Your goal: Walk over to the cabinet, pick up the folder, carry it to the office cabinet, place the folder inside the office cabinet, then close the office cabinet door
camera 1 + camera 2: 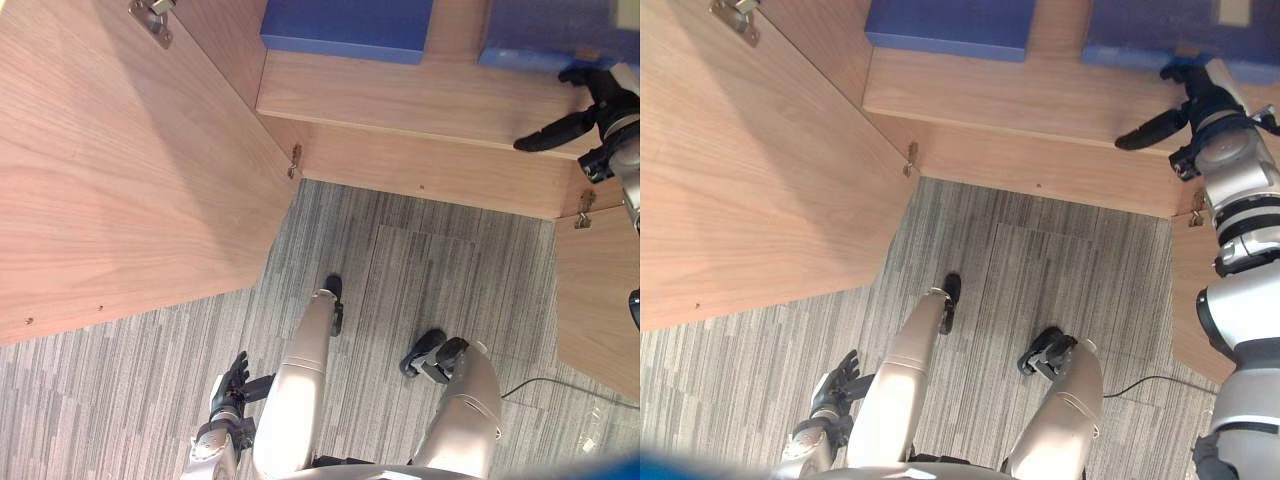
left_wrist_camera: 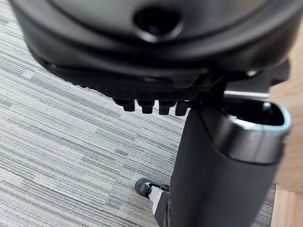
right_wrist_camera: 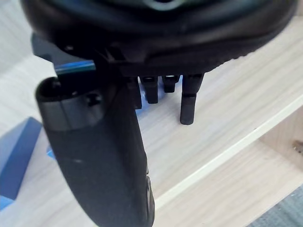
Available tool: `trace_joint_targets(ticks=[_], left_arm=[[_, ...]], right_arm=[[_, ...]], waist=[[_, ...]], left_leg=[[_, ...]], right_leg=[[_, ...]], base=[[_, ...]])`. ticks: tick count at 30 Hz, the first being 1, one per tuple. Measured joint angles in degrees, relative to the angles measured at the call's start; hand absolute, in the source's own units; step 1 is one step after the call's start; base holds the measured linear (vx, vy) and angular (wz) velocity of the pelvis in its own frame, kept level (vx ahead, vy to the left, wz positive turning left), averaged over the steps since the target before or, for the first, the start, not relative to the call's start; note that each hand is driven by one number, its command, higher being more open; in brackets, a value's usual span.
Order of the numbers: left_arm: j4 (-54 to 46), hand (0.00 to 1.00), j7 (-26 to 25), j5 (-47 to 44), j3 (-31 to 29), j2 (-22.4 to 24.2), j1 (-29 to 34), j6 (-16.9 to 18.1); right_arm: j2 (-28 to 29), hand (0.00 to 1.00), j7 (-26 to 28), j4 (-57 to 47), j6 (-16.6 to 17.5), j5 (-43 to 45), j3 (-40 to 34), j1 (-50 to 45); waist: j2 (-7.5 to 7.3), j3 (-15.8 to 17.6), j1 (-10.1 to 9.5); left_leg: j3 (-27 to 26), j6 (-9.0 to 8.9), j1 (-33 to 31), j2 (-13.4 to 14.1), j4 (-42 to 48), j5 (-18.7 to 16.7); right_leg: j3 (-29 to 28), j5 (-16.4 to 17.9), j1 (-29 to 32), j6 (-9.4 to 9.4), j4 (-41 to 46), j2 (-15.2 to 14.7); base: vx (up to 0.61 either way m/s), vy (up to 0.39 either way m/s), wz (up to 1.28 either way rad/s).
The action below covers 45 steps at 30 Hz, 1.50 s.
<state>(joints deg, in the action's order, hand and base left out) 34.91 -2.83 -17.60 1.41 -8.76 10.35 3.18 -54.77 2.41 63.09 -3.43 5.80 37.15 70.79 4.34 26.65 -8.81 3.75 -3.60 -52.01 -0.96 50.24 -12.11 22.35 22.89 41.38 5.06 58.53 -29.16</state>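
Left hand hangs at 7 o'clock over the carpet, fingers loosely straight and empty. On the cabinet shelf, one blue box lies at 12 and the blue folder at 1. The right hand is at the folder's near edge, fingers relaxed, thumb spread

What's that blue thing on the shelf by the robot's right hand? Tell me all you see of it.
The blue folder is thick, box-like and somewhat glossy. It lies flat at the right end of the wooden shelf, with a pale patch near its far edge. The right hand, fingers open, hovers at its near edge; contact is unclear.
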Motion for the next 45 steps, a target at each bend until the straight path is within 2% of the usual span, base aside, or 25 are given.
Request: trace_joint_targets(ticks=[4, 6, 9, 13, 18, 20, 23, 26, 29, 31, 35, 37, 39, 43, 45], left_arm=[[0.0, 1.00, 1.4, 0.1, 0.0, -0.1, 0.5, -0.1], [0.0, 1.00, 2.1, 0.1, -0.2, -0.2, 0.5, -0.3], [0.1, 1.00, 3.2, 0.3, -0.1, -0.7, 0.5, -1.2], [0.1, 1.00, 4.2, 0.4, -0.1, -1.2, 0.5, -1.2], [-0.4, 1.00, 4.3, 0.3, 0.0, -1.2, 0.7, -1.5], [-5.7, 1.00, 3.9, -0.1, 1.5, -1.4, 3.0, -2.0], [-9.9, 1.00, 4.7, -0.2, 2.4, -1.4, 6.3, -0.4], [-9.8, 1.00, 4.7, 0.1, 2.8, -1.1, 7.2, 0.0], [-8.6, 1.00, 4.8, 0.3, 2.7, -0.9, 7.3, 0.0], [-7.0, 1.00, 4.8, 1.3, 2.3, -0.6, 7.2, -0.1], [-3.1, 1.00, 4.7, 2.6, 0.3, 0.4, 5.8, -0.2], [0.2, 1.00, 4.4, 3.4, -0.8, 0.5, 4.5, -0.5], [0.9, 1.00, 3.0, 5.2, -2.4, 0.6, 4.1, -1.4], [6.2, 1.00, 2.6, 7.1, -7.3, 2.1, 2.9, -0.9], [12.8, 1.00, -0.1, 9.5, -11.7, 2.7, 0.2, -0.9]], right_arm=[[-1.1, 1.00, 0.8, -2.2, 0.3, -9.0, -2.5, -3.7], [-2.0, 1.00, 2.2, -5.9, 0.7, -12.2, -7.4, -8.1], [-2.1, 1.00, 5.1, -9.0, 1.9, -12.4, -10.3, -12.7], [-1.5, 1.00, 9.4, -10.3, 2.9, -12.8, -10.3, -17.0], [-1.5, 1.00, 9.6, -10.1, 3.0, -14.8, -11.4, -18.8], [-1.4, 1.00, 9.6, -10.5, 3.0, -14.9, -12.6, -20.0], [-1.4, 1.00, 9.6, -10.3, 3.0, -16.1, -13.5, -22.0], [-0.8, 1.00, 9.6, -8.3, 3.0, -17.1, -13.4, -22.1], [2.1, 1.00, 8.8, -5.7, 2.5, -21.6, -13.5, -22.2], [5.7, 1.00, 8.1, -3.6, 1.2, -26.2, -14.4, -23.5], [12.0, 1.00, 7.9, -3.7, -0.9, -27.3, -23.3, -28.7], [16.4, 1.00, 5.4, -4.3, -1.7, -27.4, -29.1, -31.9], [22.5, 1.00, 0.9, -7.6, -2.5, -26.9, -36.4, -37.4], [30.4, 1.00, -5.2, -13.7, -2.5, -24.9, -44.6, -46.9], [37.1, 1.00, -8.2, -15.1, -2.1, -18.3, -50.2, -52.1]], waist=[[0.02, -0.5, -0.20], [0.03, -0.5, -0.17], [-0.06, -0.7, 0.24], [-0.27, -1.4, 0.17], [-0.21, -1.9, 0.21], [-0.19, -2.0, 0.12], [0.39, -2.3, -0.09], [0.92, -2.6, -0.13], [0.94, -2.7, -0.19], [0.91, -2.7, -0.11], [0.62, -3.0, 0.30], [-0.16, -4.3, 0.56], [-1.64, -6.4, 2.03], [-3.59, -11.0, 4.88], [-5.15, -13.5, 6.32]], left_leg=[[-0.6, 0.58, 0.7, 0.1, -1.2, 0.2], [-1.1, 0.86, 1.7, 0.1, -2.2, 0.3], [-1.7, 1.09, 4.0, 0.2, -3.8, 0.5], [-2.3, 1.70, 6.6, 0.6, -6.5, 0.9], [-3.5, 2.32, 8.7, 0.7, -9.3, 1.6], [-3.9, 2.52, 9.6, 0.7, -10.2, 1.7], [-4.4, 2.81, 11.8, 0.8, -12.0, 1.9], [-4.6, 2.86, 14.3, 1.0, -15.2, 3.0], [-4.8, 2.83, 17.3, 1.7, -17.8, 3.6], [-5.0, 2.69, 21.9, 2.3, -20.0, 3.7], [-5.3, 1.64, 27.6, 4.2, -23.7, 4.3], [-6.0, 1.04, 29.6, 5.6, -25.4, 4.7], [-6.2, -0.02, 31.9, 7.1, -27.2, 5.3], [-7.4, -0.50, 36.1, 8.5, -29.4, 5.2], [-8.7, -1.07, 38.8, 9.4, -29.6, 4.8]], right_leg=[[0.2, -1.1, -0.8, 0.35, -2.0, 0.2], [0.5, -1.8, -1.8, 0.69, -3.5, 0.2], [0.8, -2.8, -4.0, 1.19, -5.7, 0.5], [1.3, -4.5, -6.8, 1.61, -9.6, 1.6], [1.3, -6.8, -8.4, 2.12, -13.7, 2.1], [1.4, -7.6, -9.3, 2.22, -15.2, 2.3], [1.8, -8.9, -11.7, 2.76, -18.2, 3.0], [2.8, -11.1, -14.4, 3.03, -22.9, 4.2], [4.0, -12.9, -18.0, 3.05, -27.3, 5.7], [4.9, -14.0, -22.9, 3.34, -30.8, 7.1], [6.6, -16.4, -29.3, 2.91, -37.3, 10.3], [6.6, -17.7, -31.1, 2.56, -40.4, 12.3], [6.6, -19.5, -33.9, 2.28, -44.8, 15.0], [5.0, -21.8, -38.3, 2.06, -51.0, 17.7], [2.7, -22.9, -40.4, 1.93, -53.7, 19.0]], base=[[0.05, 0.060, -0.05], [0.06, 0.048, -0.04], [0.08, 0.036, -0.06], [0.05, 0.023, -0.10], [0.05, 0.034, -0.10], [0.06, 0.022, -0.10], [0.08, 0.013, -0.09], [0.09, 0.003, -0.09], [0.09, -0.008, -0.10], [0.11, -0.028, -0.11], [0.10, -0.067, -0.20], [0.05, -0.093, -0.27], [0.06, -0.142, -0.21], [0.05, -0.088, -0.30], [0.00, -0.045, -0.49]])
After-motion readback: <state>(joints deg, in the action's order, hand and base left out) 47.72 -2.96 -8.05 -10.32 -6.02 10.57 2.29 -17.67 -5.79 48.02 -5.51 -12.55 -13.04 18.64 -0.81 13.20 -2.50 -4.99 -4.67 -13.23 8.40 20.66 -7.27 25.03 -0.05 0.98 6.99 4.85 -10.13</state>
